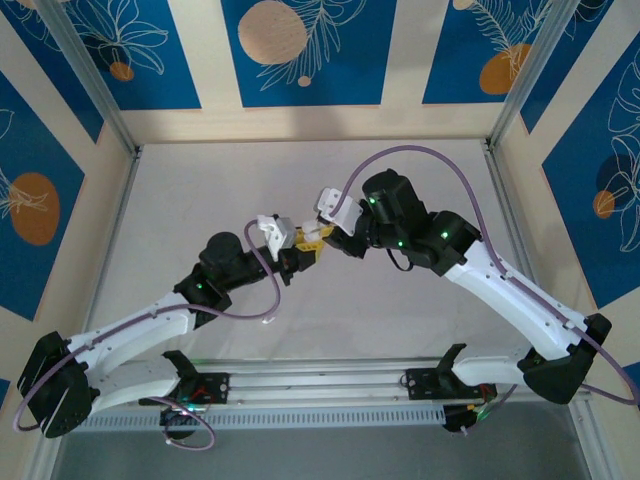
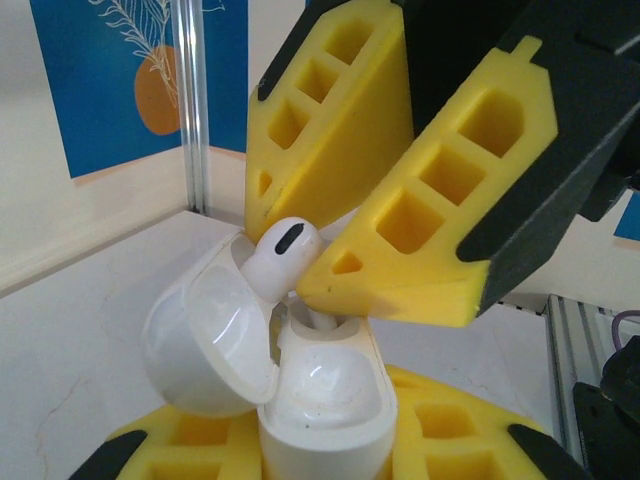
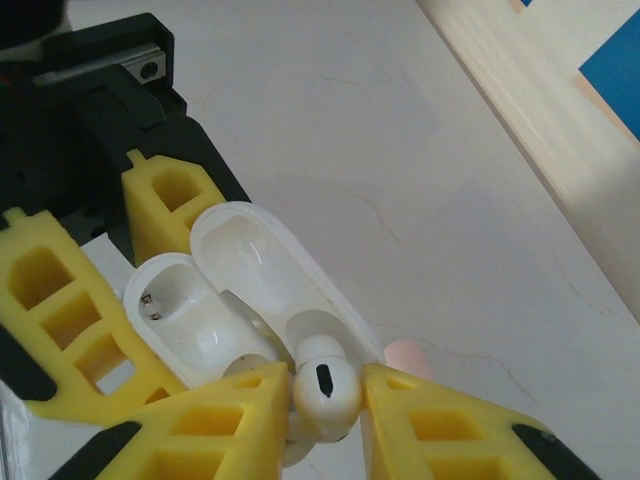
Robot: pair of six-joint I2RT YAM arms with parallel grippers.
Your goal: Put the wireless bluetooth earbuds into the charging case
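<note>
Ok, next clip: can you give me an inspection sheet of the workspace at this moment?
Surface: pale marbled table, faint veins.
Job's things: white case, lid open; white earbud stem-down at one socket, not fully seated; other socket empty.
Clutter: small pink blob on the table beyond the case, too blurred to name.
Tools: left tool shut on the case; right tool part open around the earbud.
Cables: purple cable arches over the right arm, away from the case.
Surroundings: blue-and-cream leaf-print panels, metal frame post.
</note>
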